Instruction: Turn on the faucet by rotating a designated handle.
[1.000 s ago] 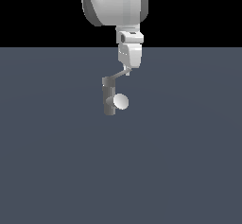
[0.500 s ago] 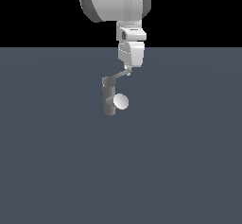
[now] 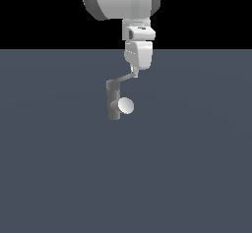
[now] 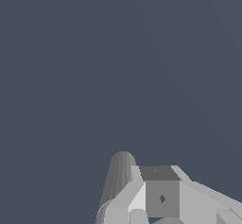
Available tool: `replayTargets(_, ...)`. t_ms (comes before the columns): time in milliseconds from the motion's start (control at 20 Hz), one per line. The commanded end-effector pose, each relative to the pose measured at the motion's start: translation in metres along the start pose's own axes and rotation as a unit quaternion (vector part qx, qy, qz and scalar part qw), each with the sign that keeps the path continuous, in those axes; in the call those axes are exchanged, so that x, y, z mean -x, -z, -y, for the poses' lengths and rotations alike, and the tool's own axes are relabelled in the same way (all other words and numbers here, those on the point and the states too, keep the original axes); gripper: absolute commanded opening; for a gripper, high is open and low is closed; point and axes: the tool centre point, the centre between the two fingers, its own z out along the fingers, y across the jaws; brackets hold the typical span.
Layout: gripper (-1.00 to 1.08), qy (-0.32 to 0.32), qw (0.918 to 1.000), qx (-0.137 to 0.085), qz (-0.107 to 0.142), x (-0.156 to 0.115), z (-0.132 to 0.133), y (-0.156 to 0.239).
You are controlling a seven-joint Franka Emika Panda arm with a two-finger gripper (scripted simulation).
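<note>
in the exterior view the faucet [image 3: 113, 101] stood as a small grey upright column on the flat blue-grey floor [image 3: 187, 168], a little above the middle of the frame. its stubby spout [image 3: 126, 105] stuck out at about four o'clock from the column's middle and ended in a pale round disc face. from the top of the column the handle [image 3: 126, 76], a thin light-grey bar, ran out toward two o'clock, rising slightly as it went.

the arm [image 3: 123, 1] came down from twelve o'clock, its bulky white body filling the top of the frame against black. the gripper [image 3: 135, 72] hung straight below it, and its tip met the far end of the handle, at roughly two o'clock from the column's top. whether the jaws were spread, pressed together or pinching the bar could not be told: the tip was too small and merged with the lever.

in the wrist view a ribbed grey cylinder, the faucet [image 4: 116, 180] column, showed beside pale blocky parts of the gripper [image 4: 160, 197], with only the bare floor [image 4: 94, 67] beyond.
</note>
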Motion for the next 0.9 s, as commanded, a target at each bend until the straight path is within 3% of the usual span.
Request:
replayTargets(0,-1.0,0.005,0.9999,0.009,0.004,0.013,-0.01,-0.008)
replayTargets(850,-1.0,0.0,0.9998,0.019,0.005,0.038,-0.058,-0.014)
